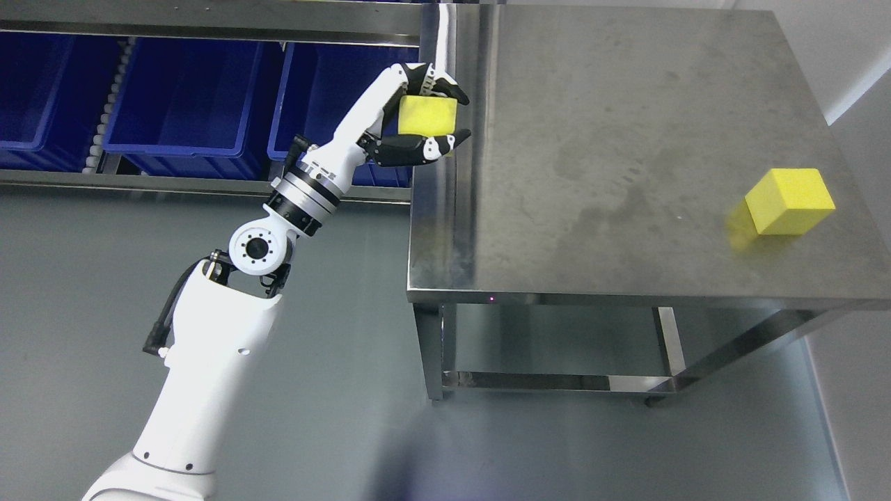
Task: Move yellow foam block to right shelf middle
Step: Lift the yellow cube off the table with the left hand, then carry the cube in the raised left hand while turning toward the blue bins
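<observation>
Currently mid-carry, I'd judge: L hand (426, 118) is closed around a yellow block (427, 115), fingers (445, 89) curled over its top, thumb (424, 147) pressed under the bottom face. Block sits inside the grip, held in the air, just off the table's (592, 139) L edge, at approx 9 o'clock of the tabletop. Arm comes in from lower L of frame, forearm angled up toward 1 o'clock. R hand not in view.

Outward from hand: blue bins (188, 104) on a low rack (209, 182) at 9 o'clock of the hand, behind it. Steel table at 3 o'clock. 2nd yellow block (790, 200) rests on the tabletop near its R edge, well apart from the hand, approx 4 o'clock of it.

Next move, as a guess: swing hand toward 3 o'clock over the surface, lower till the block's base touches at the middle, then spread fingers. Needs a level block and clearance over the table edge. Can't tell if this table is the "right shelf" meant.
</observation>
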Available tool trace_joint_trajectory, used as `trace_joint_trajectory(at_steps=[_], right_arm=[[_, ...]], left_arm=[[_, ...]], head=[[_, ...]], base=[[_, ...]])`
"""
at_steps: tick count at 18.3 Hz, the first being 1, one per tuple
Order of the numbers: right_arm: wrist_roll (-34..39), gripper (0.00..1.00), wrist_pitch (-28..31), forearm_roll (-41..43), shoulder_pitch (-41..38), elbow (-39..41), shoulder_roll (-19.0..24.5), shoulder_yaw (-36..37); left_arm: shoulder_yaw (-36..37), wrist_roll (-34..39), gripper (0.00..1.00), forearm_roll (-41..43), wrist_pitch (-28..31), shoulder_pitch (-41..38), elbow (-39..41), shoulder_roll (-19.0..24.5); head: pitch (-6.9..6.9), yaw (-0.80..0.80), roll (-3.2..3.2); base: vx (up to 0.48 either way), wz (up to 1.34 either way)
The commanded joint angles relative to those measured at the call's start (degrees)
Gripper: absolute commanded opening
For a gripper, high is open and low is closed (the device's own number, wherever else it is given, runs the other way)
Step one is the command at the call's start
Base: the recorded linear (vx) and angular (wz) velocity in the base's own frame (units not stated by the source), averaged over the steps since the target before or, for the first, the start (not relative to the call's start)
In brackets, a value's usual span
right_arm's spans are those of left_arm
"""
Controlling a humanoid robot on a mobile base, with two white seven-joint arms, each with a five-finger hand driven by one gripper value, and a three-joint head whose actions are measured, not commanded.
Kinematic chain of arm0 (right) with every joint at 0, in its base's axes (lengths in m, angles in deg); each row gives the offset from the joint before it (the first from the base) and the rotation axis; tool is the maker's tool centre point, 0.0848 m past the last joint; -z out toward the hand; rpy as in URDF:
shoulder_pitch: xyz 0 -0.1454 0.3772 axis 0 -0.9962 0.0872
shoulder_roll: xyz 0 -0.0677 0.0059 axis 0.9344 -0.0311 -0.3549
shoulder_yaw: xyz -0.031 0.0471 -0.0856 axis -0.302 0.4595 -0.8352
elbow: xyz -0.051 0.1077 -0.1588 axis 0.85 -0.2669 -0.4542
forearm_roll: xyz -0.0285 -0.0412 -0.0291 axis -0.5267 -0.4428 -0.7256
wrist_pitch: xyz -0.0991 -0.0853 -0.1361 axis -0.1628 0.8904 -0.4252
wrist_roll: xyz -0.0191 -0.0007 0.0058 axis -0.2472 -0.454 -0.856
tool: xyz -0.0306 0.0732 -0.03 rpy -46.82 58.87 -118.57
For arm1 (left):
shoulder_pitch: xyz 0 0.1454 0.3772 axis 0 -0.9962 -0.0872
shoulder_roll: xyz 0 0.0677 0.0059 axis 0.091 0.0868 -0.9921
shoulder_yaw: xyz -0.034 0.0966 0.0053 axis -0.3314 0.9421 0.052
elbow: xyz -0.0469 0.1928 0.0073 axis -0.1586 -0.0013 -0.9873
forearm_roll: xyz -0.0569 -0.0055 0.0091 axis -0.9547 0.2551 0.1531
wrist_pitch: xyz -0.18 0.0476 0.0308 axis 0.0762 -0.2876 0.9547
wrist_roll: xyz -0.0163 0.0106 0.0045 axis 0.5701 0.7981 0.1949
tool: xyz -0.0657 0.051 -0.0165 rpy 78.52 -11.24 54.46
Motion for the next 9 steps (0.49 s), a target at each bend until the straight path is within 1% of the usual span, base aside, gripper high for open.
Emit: trace_joint_trajectory(at_steps=[1,3,6,9], right_arm=[[-0.01,1.00,0.01,-0.18,-0.08,1.00,-1.00,0.00],[-0.01,1.00,0.01,-0.18,-0.08,1.00,-1.00,0.00],[-0.01,1.00,0.01,-0.18,-0.08,1.00,-1.00,0.00],[-0.01,1.00,0.01,-0.18,-0.08,1.00,-1.00,0.00]], left_arm=[[-10.88,0.38,0.00,-2.45,-0.10,-1.61,5.22,4.24],[-12.73,1.43,0.00,-5.19,-1.50,-3.28,5.57,3.98],[-14.14,3.89,0.00,-6.25,-3.87,-6.26,5.57,3.19],[-14.23,5.91,0.00,-8.44,-7.82,-9.69,5.57,1.26]], head=[[0.00,0.00,0.00],[0.00,0.00,0.00],[0.00,0.00,0.00],[0.00,0.00,0.00]], base=[[-0.020,0.32],[-0.015,0.40],[0.005,0.61],[0.038,0.94]])
